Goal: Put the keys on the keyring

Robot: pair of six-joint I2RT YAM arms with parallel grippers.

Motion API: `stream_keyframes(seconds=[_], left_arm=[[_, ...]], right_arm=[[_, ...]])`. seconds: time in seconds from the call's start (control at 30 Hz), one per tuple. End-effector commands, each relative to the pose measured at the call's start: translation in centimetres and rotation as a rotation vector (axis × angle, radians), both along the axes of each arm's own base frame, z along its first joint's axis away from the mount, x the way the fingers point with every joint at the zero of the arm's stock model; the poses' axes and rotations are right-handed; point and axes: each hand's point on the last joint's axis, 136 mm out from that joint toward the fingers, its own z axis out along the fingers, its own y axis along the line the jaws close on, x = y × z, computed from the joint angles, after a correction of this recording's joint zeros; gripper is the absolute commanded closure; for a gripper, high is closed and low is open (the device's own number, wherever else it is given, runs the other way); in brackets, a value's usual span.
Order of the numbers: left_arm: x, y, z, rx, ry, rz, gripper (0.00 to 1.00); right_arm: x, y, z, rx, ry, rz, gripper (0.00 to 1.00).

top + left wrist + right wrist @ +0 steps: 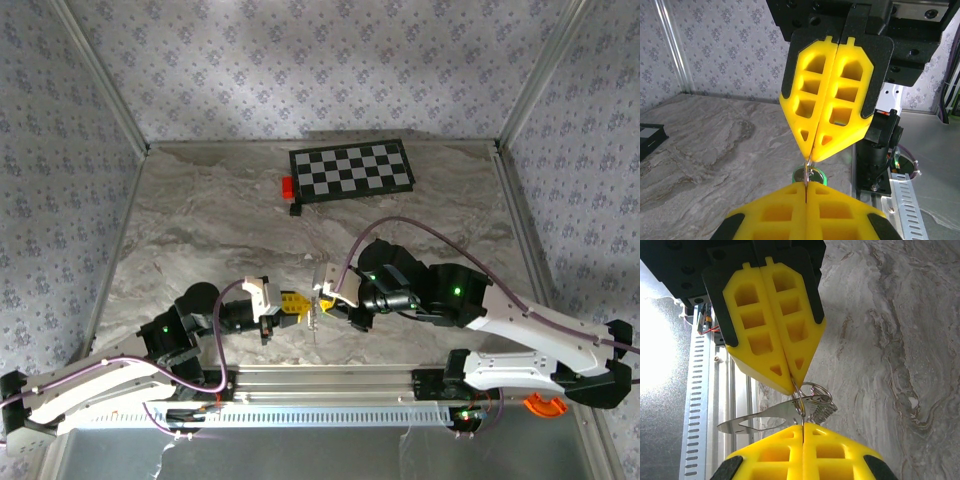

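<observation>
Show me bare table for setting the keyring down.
Bare table: the band between checkerboard and left gripper, right gripper; also left of the red block to the wall. Crowded: near-edge centre, where both grippers meet, shut on the keyring, beside the keys.

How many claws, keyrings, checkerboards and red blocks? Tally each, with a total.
Claws: 2 (left claw, right claw)
Keyring: 1
Checkerboard: 1
Red block: 1
Total: 5

Bright diffuse light, soft shadows; blown-out glare at right wrist view's left edge.
</observation>
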Motion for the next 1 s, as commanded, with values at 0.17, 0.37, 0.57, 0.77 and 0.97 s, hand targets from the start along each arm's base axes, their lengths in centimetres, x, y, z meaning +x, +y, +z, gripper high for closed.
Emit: stream_keyframes(seconds=[0.17,0.37,0.57,0.77,0.97], left_arm=[[-0.4,0.1,1.8,-0.058,-0.022,-0.015,1.00],[-0.4,0.1,1.8,-0.060,-0.023,-0.014,1.00],[-0.4,0.1,1.7,-0.057,-0.021,-0.016,1.00],[-0.4,0.1,1.7,-0.057,-0.020,-0.013,1.00],[-0.3,0.1,1.7,-0.057,-0.022,-0.011,1.00]], right_arm=[[0.0,0.5,0.2,0.016,0.001,0.003,1.00],[0.1,0.6,0.3,0.023,-0.001,0.004,1.00],[0.0,1.0,0.5,0.038,0.006,0.012,1.00],[-0.3,1.2,0.6,0.046,0.010,0.022,1.00],[-0.4,1.3,0.8,0.056,0.014,0.029,1.00]])
